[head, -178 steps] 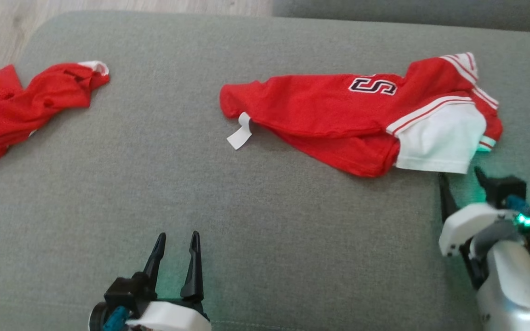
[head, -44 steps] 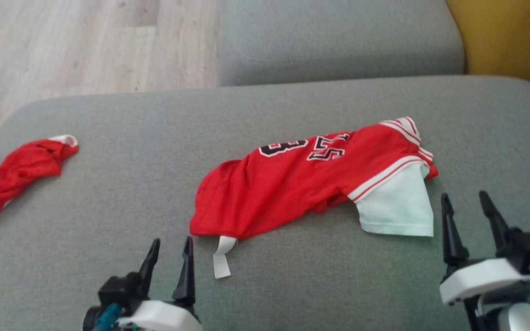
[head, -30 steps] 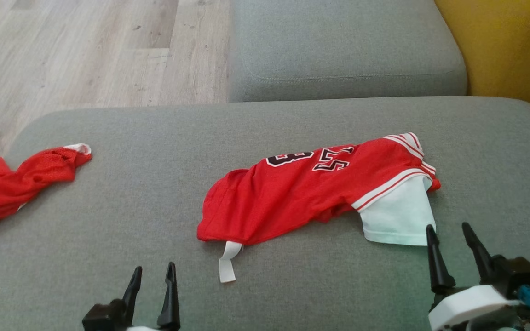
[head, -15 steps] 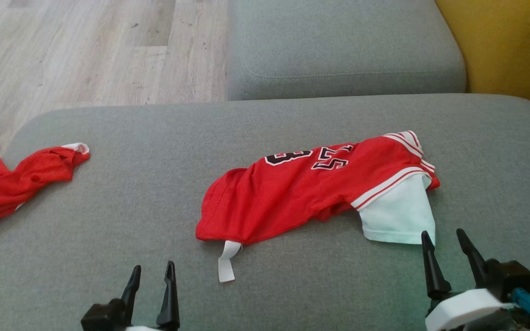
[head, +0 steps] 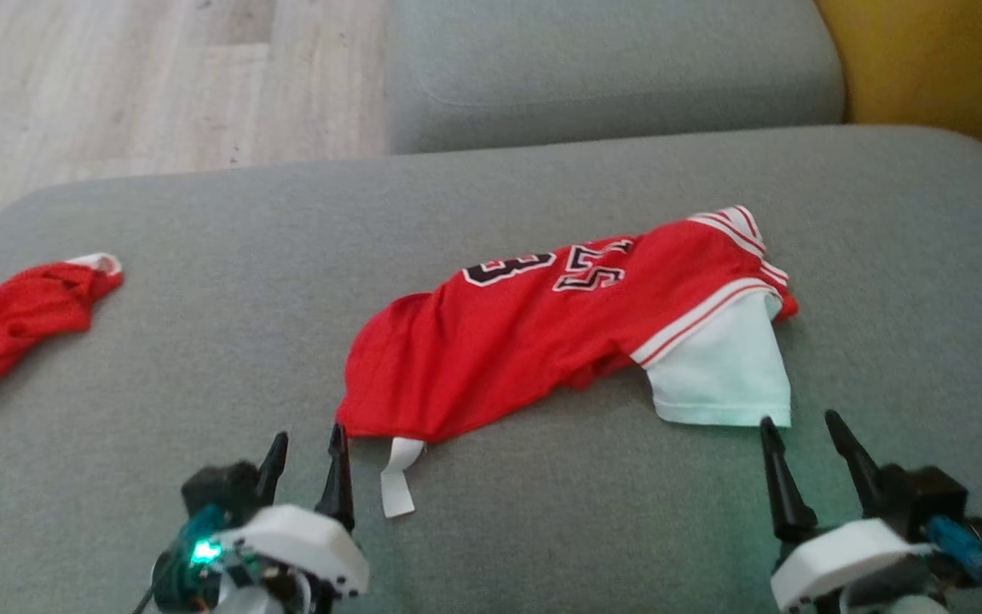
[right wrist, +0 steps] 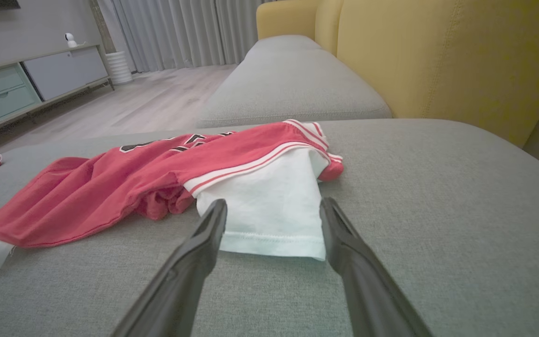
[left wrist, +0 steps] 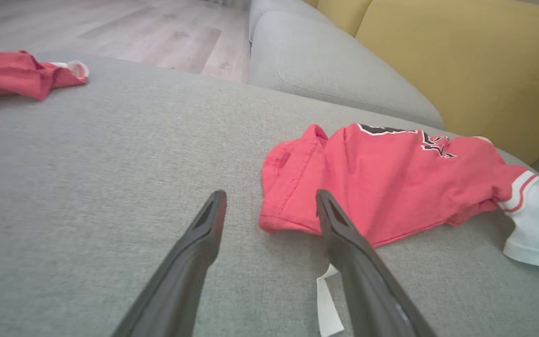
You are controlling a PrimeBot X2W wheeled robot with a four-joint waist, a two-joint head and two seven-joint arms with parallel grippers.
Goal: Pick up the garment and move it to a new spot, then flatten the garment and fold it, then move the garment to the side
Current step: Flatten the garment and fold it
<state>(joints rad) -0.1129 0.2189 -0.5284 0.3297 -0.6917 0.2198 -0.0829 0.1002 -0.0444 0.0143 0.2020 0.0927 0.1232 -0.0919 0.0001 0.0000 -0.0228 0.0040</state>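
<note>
Left tool [head: 309, 431] has neared the garment [head: 542, 341], jaws apart; right tool [head: 799, 418], likewise, fronts its white sleeve. A "3" reads.

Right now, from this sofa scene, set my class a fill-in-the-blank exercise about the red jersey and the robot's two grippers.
1. The red jersey with black numbers lies on a ____ fabric sofa cushion.
2. The sleeve just ahead of the right gripper is ____.
3. The jaws of the left gripper stand ____.
Missing words: grey; white; open.
</note>
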